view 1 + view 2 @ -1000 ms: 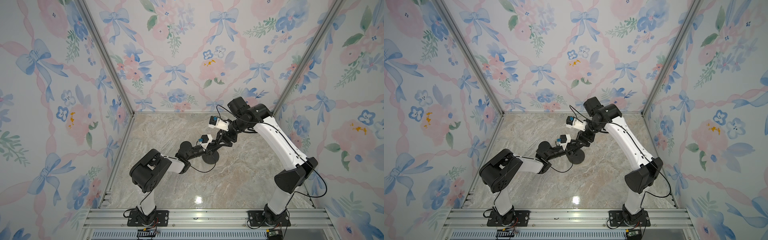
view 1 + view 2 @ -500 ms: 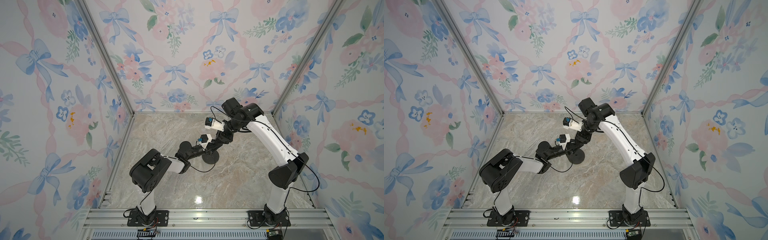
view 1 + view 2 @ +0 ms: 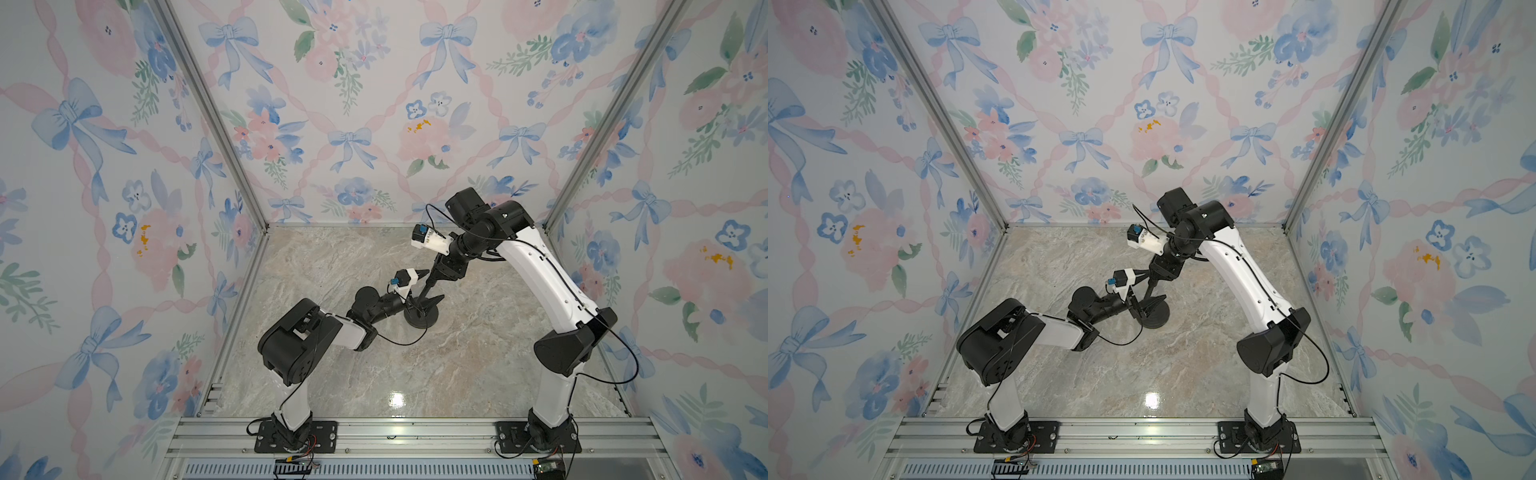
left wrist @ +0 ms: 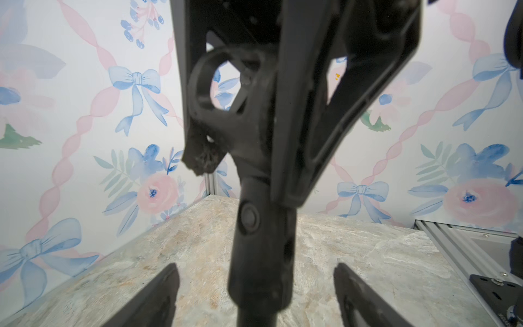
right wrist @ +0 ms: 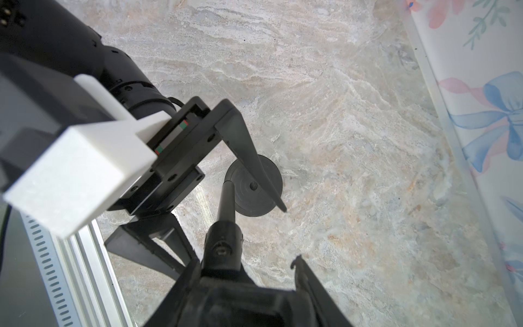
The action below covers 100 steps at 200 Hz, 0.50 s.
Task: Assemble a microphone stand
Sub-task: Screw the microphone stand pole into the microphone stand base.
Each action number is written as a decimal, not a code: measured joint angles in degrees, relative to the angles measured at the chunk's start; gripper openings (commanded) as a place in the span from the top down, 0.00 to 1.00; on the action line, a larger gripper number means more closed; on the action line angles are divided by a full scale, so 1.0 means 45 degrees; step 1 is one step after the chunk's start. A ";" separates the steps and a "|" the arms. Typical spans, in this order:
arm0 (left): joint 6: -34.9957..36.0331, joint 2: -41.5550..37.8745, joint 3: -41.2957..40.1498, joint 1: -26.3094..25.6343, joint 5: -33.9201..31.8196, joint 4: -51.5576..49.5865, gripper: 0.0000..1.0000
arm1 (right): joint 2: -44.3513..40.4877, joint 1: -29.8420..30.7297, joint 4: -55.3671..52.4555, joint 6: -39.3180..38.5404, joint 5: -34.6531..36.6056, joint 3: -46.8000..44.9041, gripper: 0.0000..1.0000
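Observation:
The microphone stand is in two parts. Its round black disc base (image 3: 422,320) (image 3: 1154,319) (image 5: 254,198) lies flat on the marble floor. The thin rod (image 5: 227,201) (image 4: 260,254) leans over it, and its lower end sits near the disc's rim, beside the open centre hole. My right gripper (image 5: 246,262) (image 3: 437,279) is shut on the rod's clip-like head (image 4: 215,121) from above. My left gripper (image 4: 256,267) (image 3: 433,285) is open, one finger on each side of the rod and clear of it.
Floral walls close the cell on three sides, with aluminium posts at the back corners (image 3: 257,220). An aluminium rail (image 3: 395,432) with both arm mounts runs along the front. The two arms cross closely over the disc.
My left gripper has let go of the rod and opened wide. My right gripper has closed on the clip-like head, and its arm has shifted slightly left.

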 measured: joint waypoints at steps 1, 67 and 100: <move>0.0029 -0.0019 -0.0083 0.0015 -0.0058 -0.0010 0.02 | 0.0034 0.0005 -0.0005 0.0039 0.0053 0.0044 0.65; 0.0306 -0.0889 -0.1545 0.0923 -0.1666 -0.0126 0.02 | 0.2113 0.0457 -0.0777 0.2040 0.1685 0.1462 0.68; 0.0457 -0.1326 -0.1627 0.0981 -0.1715 -0.0379 0.02 | 0.2637 0.0539 -0.0850 0.2526 0.2200 0.1540 0.72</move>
